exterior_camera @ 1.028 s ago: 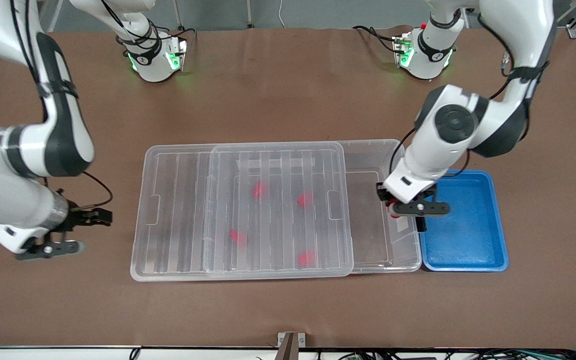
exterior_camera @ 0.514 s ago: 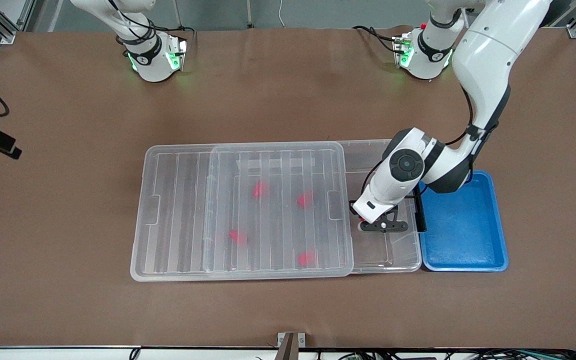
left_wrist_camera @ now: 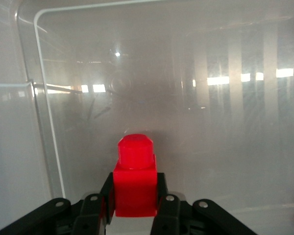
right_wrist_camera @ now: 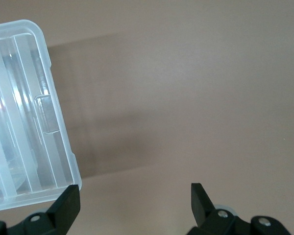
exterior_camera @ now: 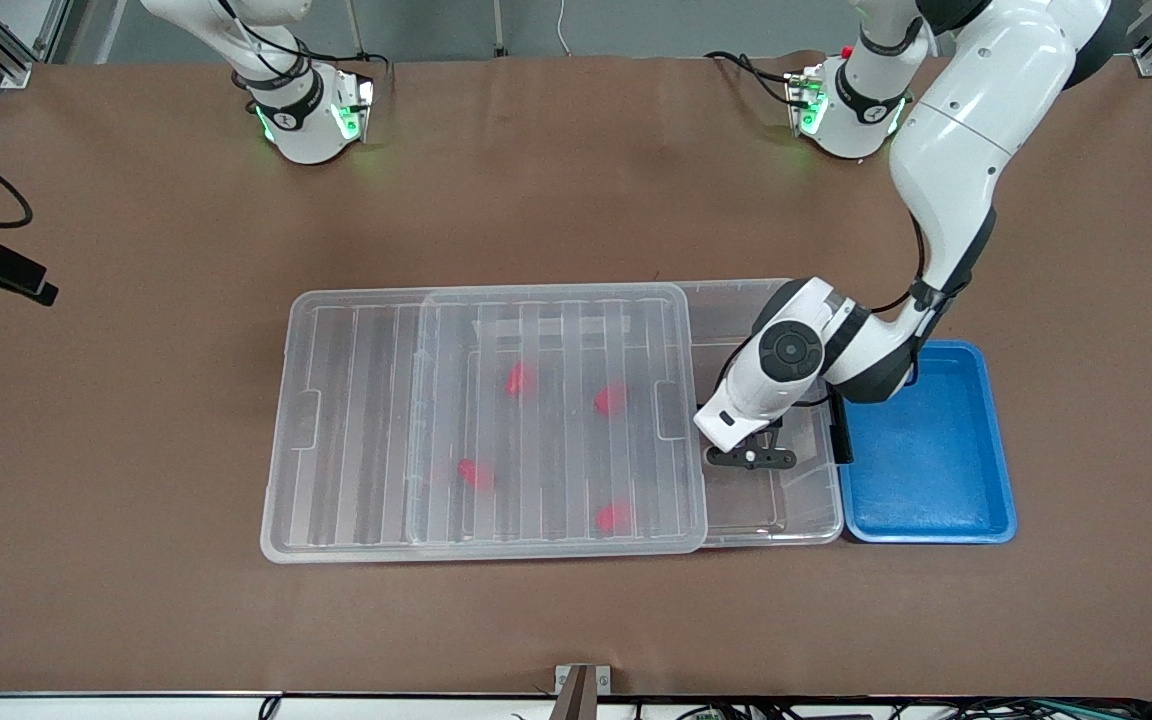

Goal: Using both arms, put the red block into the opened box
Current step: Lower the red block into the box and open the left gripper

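The box (exterior_camera: 771, 300) is a clear bin whose ribbed lid (exterior_camera: 356, 420) is slid toward the right arm's end, leaving the end by the blue tray uncovered. My left gripper (exterior_camera: 748, 458) is down in that uncovered part. In the left wrist view it (left_wrist_camera: 134, 193) is shut on the red block (left_wrist_camera: 135, 178), stub pointing away, just above the box floor (left_wrist_camera: 210, 122). From the front the wrist hides this block. My right gripper (right_wrist_camera: 134, 192) hangs open and holds nothing, over bare table beside a corner of the lid (right_wrist_camera: 24, 112).
Several more red blocks (exterior_camera: 520, 378) lie in the box under the lid. A blue tray (exterior_camera: 926, 445) stands against the box toward the left arm's end, with a black clip (exterior_camera: 841, 435) between them. Bare brown table (exterior_camera: 576, 200) surrounds them.
The left gripper carried the red block from the box's edge by the blue tray into the uncovered part and lower. The right arm swung away and almost out of the front view.
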`<act>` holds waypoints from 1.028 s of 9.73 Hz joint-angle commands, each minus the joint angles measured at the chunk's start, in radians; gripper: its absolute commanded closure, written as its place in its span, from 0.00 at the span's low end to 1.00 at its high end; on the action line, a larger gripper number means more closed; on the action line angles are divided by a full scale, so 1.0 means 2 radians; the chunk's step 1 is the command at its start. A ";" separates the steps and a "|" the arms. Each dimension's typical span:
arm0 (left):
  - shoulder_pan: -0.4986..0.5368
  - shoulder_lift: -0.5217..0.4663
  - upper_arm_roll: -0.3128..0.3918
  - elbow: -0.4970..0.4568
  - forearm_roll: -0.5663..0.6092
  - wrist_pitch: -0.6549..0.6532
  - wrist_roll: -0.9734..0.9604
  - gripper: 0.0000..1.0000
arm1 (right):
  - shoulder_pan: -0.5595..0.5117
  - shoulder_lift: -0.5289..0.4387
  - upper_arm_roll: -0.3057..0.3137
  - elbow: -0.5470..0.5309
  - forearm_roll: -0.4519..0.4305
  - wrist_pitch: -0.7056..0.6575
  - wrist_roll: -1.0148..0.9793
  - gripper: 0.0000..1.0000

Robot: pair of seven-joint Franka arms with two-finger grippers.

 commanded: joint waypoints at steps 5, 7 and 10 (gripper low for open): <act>0.010 -0.024 -0.017 0.008 0.009 -0.041 -0.001 0.00 | -0.001 -0.011 -0.016 -0.008 0.006 -0.013 -0.011 0.00; 0.014 -0.061 -0.020 0.006 -0.001 -0.075 0.002 0.00 | -0.004 -0.010 -0.016 -0.008 0.006 -0.013 -0.015 0.00; 0.014 -0.145 -0.018 -0.008 -0.082 -0.124 0.044 0.00 | -0.003 -0.010 -0.016 -0.008 0.006 -0.013 -0.015 0.00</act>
